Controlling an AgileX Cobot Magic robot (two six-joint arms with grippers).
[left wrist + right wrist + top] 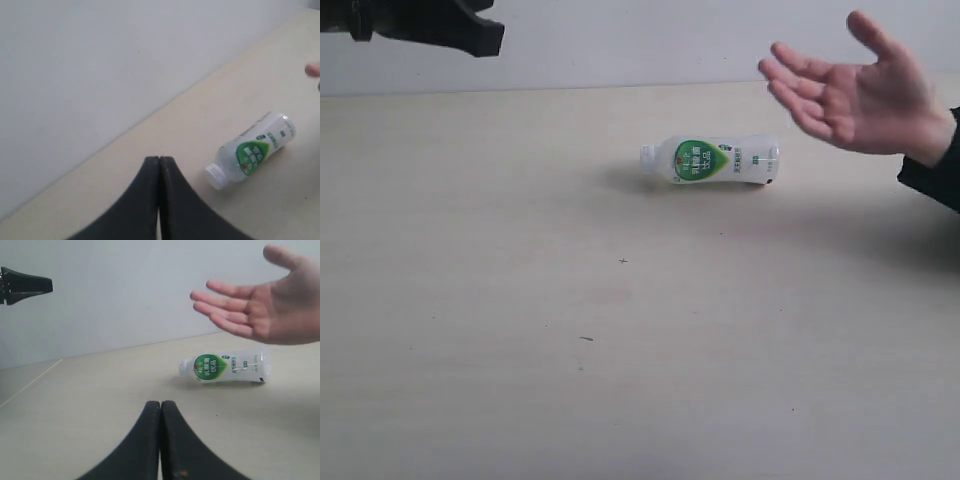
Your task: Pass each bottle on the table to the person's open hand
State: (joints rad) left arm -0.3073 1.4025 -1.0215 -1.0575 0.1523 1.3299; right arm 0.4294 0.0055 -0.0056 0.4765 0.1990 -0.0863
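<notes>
Exterior view is showing only one bottle (pixel 710 160), the white green-labelled one. It is lying on its side on the tabletop (pixel 520 350), a little past centre, with its cap pointing to nine o'clock. Nothing is touching it, so I am judging this handover as not yet begun. The person's open hand (pixel 855 95) is waiting above the tabletop at about two o'clock from the bottle, near it but apart. My left pincer (pixel 159 160) is hanging at ten o'clock from the bottle, well apart, jaws pressed together and holding nothing. My right pincer (pixel 160 404) is likewise closed and empty, facing the bottle. No other bottles are showing, so whether more are waiting I cannot tell.
</notes>
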